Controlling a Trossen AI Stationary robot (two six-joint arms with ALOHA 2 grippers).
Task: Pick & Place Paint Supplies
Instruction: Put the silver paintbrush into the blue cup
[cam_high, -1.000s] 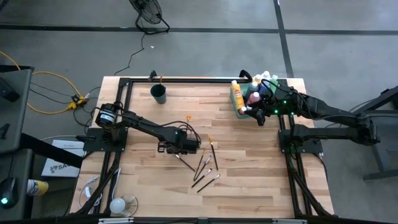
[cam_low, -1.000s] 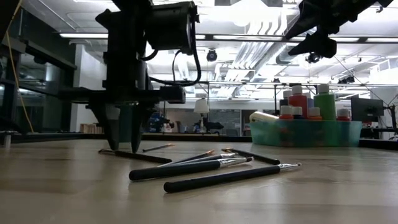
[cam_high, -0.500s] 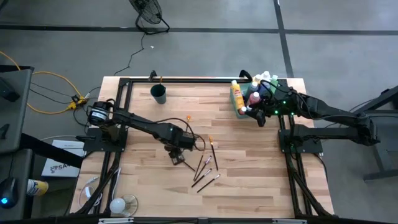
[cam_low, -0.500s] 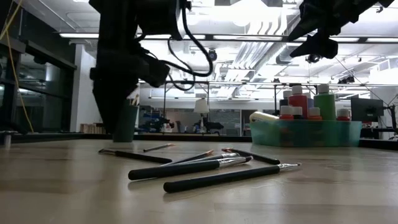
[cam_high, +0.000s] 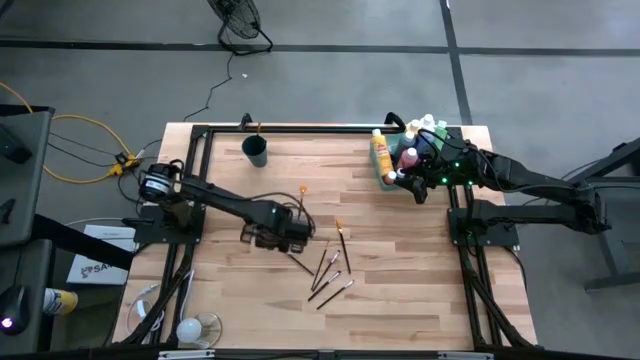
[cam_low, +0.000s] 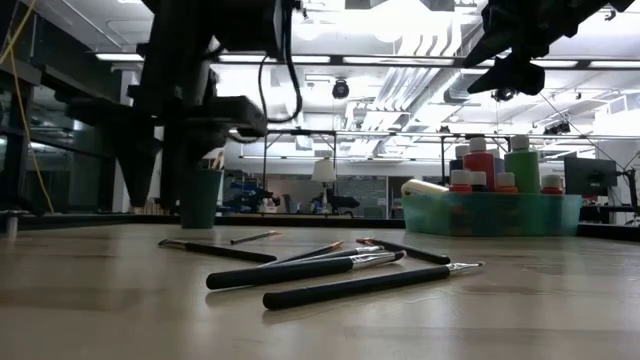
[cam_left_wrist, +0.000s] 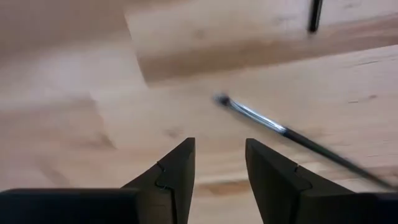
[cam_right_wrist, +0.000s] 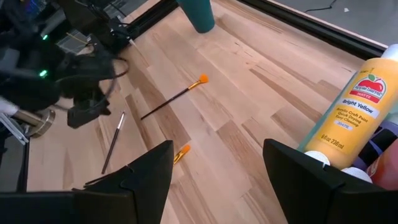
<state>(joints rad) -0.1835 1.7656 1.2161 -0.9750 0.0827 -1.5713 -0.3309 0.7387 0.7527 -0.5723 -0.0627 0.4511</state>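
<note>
Step in hand, by judgement: collection of a loose paintbrush by the left arm.

The left gripper (cam_high: 272, 237) hangs above the wooden surface (cam_high: 400, 290), just beside the near end of a scatter of paintbrushes (cam_high: 330, 270). In the left wrist view its jaws stand apart with nothing between them; a single brush (cam_left_wrist: 292, 134) lies flat on the boards ahead of the fingertips, clear of them and at an angle to their gap. No contact with any brush is visible.

The brushes lie in a loose fan on the surface, some crossing one another in the low view (cam_low: 330, 272). An orange-tipped brush (cam_right_wrist: 174, 99) rests apart from them, nearer the dark cup (cam_high: 254, 150) at the far edge.

The right gripper (cam_high: 418, 186) waits beside the green tray (cam_low: 490, 213) at the far right of the surface. Its jaws are partly open and hold nothing. The tray already carries several capped paint bottles (cam_low: 480, 160); a yellow bottle (cam_right_wrist: 351, 112) lies just ahead of the right fingers.

Next move, by judgement: the left gripper needs to turn so that its jaws straddle the brush handle across its width, come down until the tips nearly meet the boards, then close. The handle is thin and lies flat, so a shallow or skewed descent risks rolling it aside or catching a neighbouring brush.
</note>
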